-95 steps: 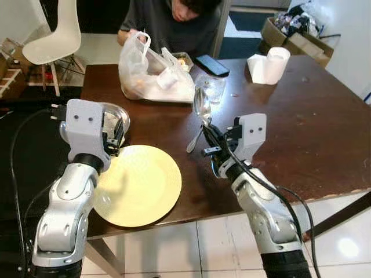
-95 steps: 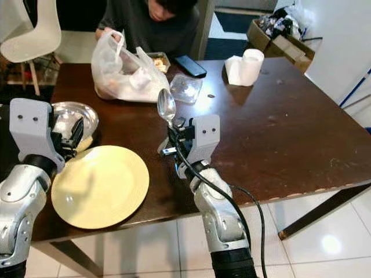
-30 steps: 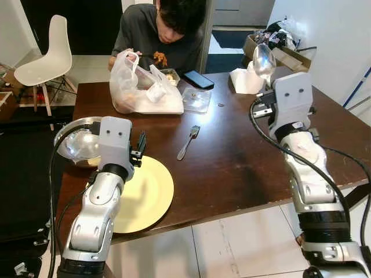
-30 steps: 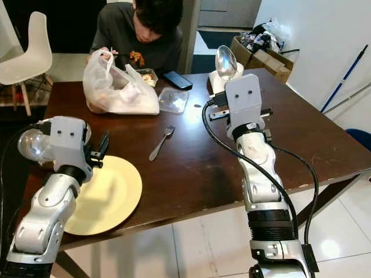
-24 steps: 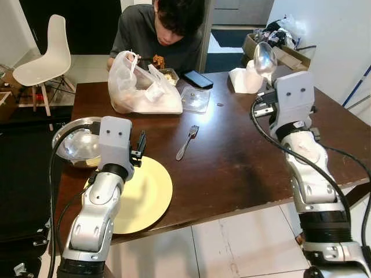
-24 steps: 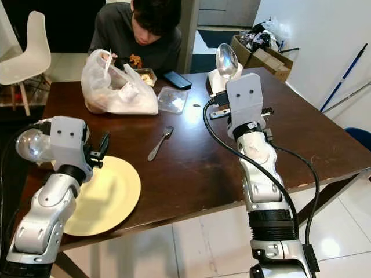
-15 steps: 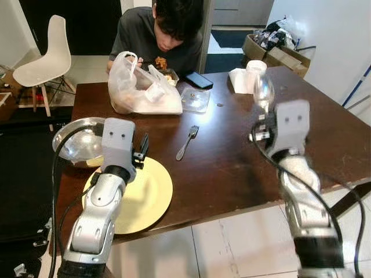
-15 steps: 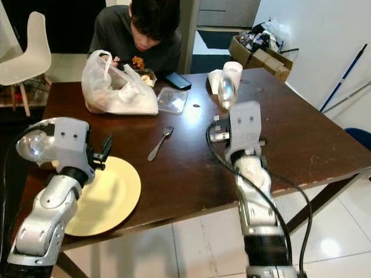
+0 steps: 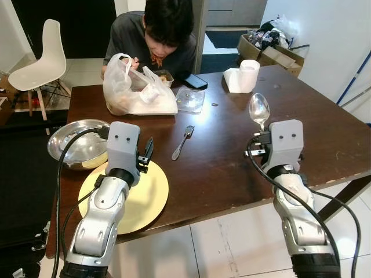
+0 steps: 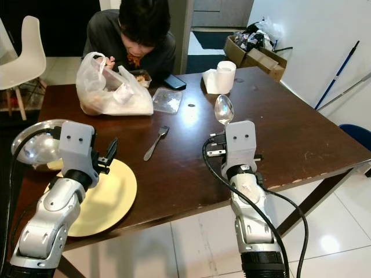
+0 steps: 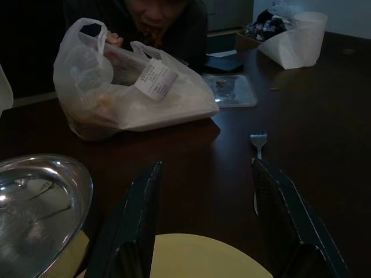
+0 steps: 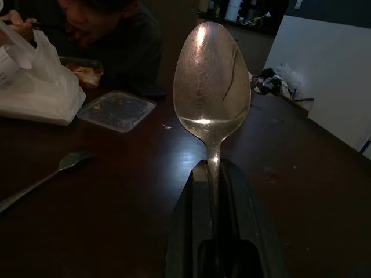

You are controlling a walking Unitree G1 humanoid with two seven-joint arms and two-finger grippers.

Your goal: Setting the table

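A yellow plate [image 9: 142, 197] lies at the near left edge of the dark wooden table [image 9: 324, 116]. Behind it on the left stands a steel bowl [image 9: 72, 147]. A fork [image 9: 182, 142] lies on the wood right of the plate. My left gripper [image 11: 206, 231] hovers open over the plate's far rim with nothing between its fingers. Over the table's right half, my right gripper [image 12: 211, 191] is shut on the handle of a large metal spoon [image 9: 259, 110], whose bowl stands upright above it.
A person sits at the far side, eating. Before them are a white plastic bag [image 9: 136, 90], a clear lid [image 9: 190, 99], a phone [image 9: 193, 81] and a paper roll [image 9: 243, 75]. A white chair [image 9: 40, 58] stands far left; boxes [image 9: 272, 40] lie far right.
My right arm has moved sideways to the table's right half, still holding the spoon upright. The camera has shifted; the left gripper stays over the plate.
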